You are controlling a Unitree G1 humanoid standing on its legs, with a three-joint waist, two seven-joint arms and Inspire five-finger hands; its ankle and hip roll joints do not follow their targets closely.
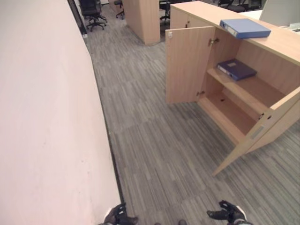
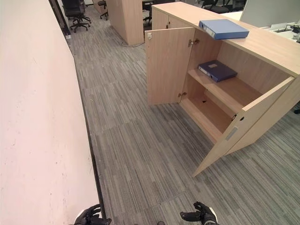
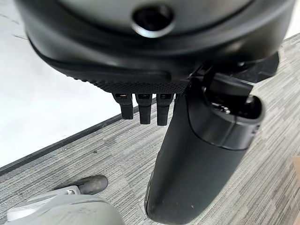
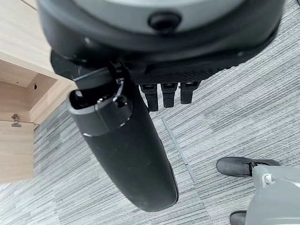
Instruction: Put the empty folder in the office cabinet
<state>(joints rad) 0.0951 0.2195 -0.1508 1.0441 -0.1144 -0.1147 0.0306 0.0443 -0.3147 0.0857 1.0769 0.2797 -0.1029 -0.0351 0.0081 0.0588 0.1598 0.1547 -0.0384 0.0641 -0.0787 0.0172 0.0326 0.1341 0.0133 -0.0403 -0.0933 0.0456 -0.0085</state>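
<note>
Closest to the robot are its two hands, low down over the grey carpet. The left hand [image 1: 117, 216] hangs near the white wall [image 1: 42, 117]. Its fingers [image 3: 144, 108] are relaxed and hold nothing. The right hand [image 1: 229, 213] hangs on the other side, with loose fingers [image 4: 169, 94] and nothing in it too.

The cabinet [image 1: 276, 44] stands well apart from both hands, farther off and toward the right hand's side. Both its doors are swung open. On the shelf [image 1: 248, 89] inside lies a dark blue folder [image 1: 236, 69], flat. On top of the cabinet lies a light blue folder [image 1: 244, 27], flat too, near the front edge above the open left door [image 1: 187, 63].

I think the light blue folder on top is the one to put away, but I cannot tell if it is empty. The robot should first walk up close to the cabinet, staying clear of the near open door [image 1: 262, 131]. Then it should reach up, grab the folder by its edge with both hands, and keep it flat.
</note>
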